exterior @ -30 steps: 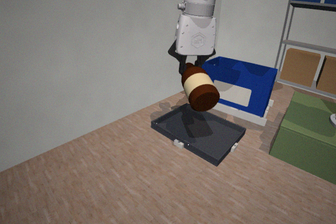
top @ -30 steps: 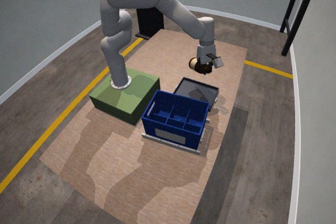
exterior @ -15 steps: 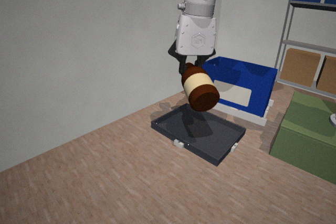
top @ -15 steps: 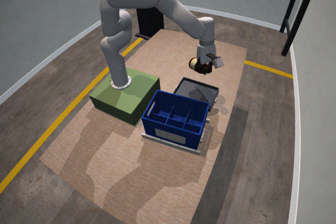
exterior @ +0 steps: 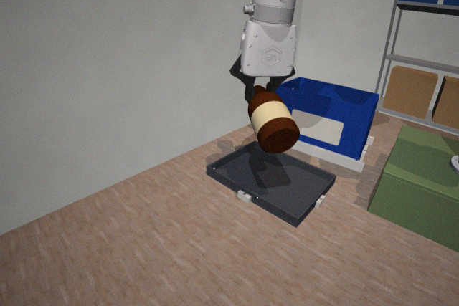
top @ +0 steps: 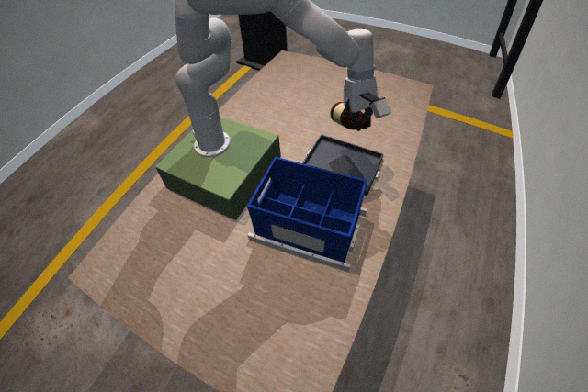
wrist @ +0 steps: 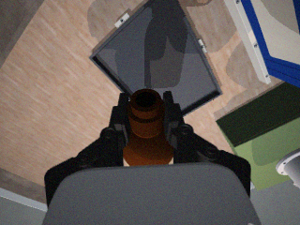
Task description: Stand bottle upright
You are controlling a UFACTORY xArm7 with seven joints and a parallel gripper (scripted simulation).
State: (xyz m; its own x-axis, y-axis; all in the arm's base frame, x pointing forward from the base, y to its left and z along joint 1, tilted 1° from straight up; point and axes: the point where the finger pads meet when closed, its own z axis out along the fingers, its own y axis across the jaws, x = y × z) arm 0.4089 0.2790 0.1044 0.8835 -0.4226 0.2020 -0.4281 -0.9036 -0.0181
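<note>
While fingers clamp neck of brown bottle, bottle hangs tilted above dark tray; blue crate just beyond tray.

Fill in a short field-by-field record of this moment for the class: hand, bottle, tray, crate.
hand: shut on the bottle's neck, above the tray
bottle: brown with cream label, in the air, tilted, base lowest
tray: dark grey, flat on the table, nothing standing in it, bottle's shadow on it
crate: blue, divided into compartments, beside the tray, untouched
</note>
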